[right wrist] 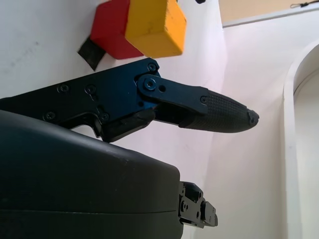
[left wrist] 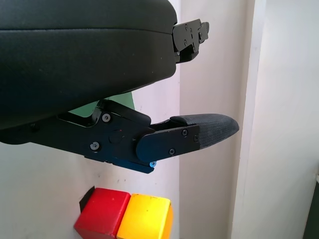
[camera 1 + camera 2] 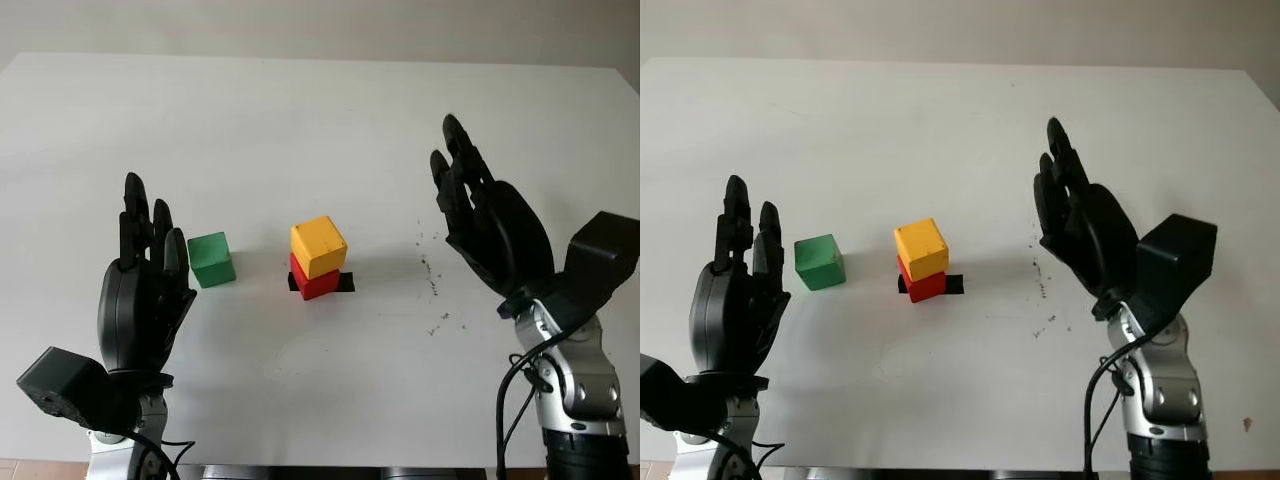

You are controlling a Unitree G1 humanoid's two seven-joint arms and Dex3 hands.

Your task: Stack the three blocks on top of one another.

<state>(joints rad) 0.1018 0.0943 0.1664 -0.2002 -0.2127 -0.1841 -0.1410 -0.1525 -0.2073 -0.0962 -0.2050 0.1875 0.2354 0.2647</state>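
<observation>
1. Blocks first: you see the yellow block (image 3: pixel 319 245) sitting on top of the red block (image 3: pixel 314 282), near the middle of the white table (image 3: pixel 300 130). The yellow one is turned a little against the red one, so their edges do not line up.
2. Under the red block you can see a black patch (image 3: pixel 343 283) on the table; it sticks out on both sides of the block.
3. The green block (image 3: pixel 211 259) stands alone on the table, to the left of the two stacked ones and apart from them. Nothing touches it.
4. Your left hand (image 3: pixel 146 285) is raised over the near left part of the table, just beside the green block. It is open and holds nothing.
5. Your right hand (image 3: pixel 488 222) is raised on the right side, well apart from the stack. It is also open and holds nothing.
6. Between the stack and the right hand you see small dark specks (image 3: pixel 432 280) on the table surface.
7. In the left wrist view, one finger (image 2: pixel 199 133) reaches out above the red and yellow blocks without touching them.
</observation>
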